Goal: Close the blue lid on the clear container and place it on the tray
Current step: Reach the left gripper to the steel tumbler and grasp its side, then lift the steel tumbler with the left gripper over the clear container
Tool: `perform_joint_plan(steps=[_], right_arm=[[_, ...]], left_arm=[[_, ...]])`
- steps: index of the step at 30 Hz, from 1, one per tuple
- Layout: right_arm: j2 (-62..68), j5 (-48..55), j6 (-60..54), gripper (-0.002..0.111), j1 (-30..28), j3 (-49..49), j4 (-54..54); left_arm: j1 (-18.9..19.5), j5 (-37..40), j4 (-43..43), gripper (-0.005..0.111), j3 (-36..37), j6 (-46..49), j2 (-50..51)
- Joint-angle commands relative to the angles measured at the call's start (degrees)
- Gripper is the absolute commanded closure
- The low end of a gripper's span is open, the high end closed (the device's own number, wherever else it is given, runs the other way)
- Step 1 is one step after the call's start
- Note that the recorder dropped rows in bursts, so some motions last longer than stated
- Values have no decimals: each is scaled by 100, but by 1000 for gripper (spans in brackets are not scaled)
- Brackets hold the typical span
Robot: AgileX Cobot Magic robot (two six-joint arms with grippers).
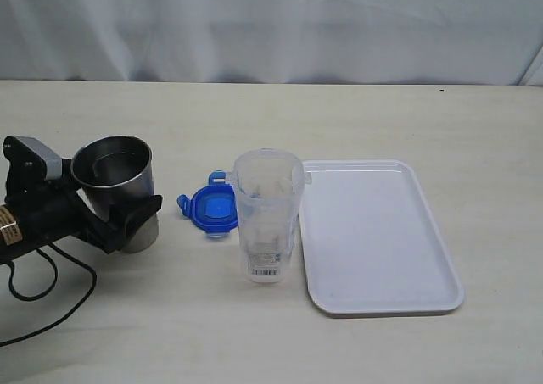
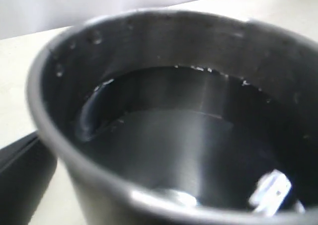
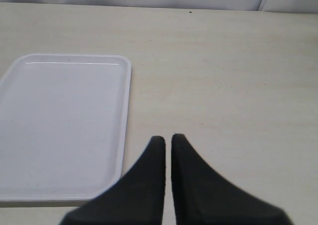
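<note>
- Showed right gripper [image 3: 168, 139] jaws pressed almost together, empty, near the tray [image 1: 386, 309].
- Showed left gripper [image 1: 134, 214] straddling the steel tumbler [image 1: 112, 176]; could not tell whether pinching.
- Found the clear container [image 1: 267, 223] upright, long axis vertical, mouth up, between the flat-lying blue lid [image 1: 212, 208] and the tray.
- Judged the container light, stiff, slick, tippy; best gripped mid-wall.
</note>
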Motion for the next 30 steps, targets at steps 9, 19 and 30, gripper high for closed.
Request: perform_joint_plan(steps=[9,19,30], right_arm=[[16,-70,-36,104,11,18,3],[16,-70,-36,104,11,18,3],[16,-70,-36,104,11,18,3]], left_arm=[[-7,-62,66,2,-66,-52,14],[-7,-62,79,5,-66,-52,14],[-7,-62,449,66,-66,-52,14]])
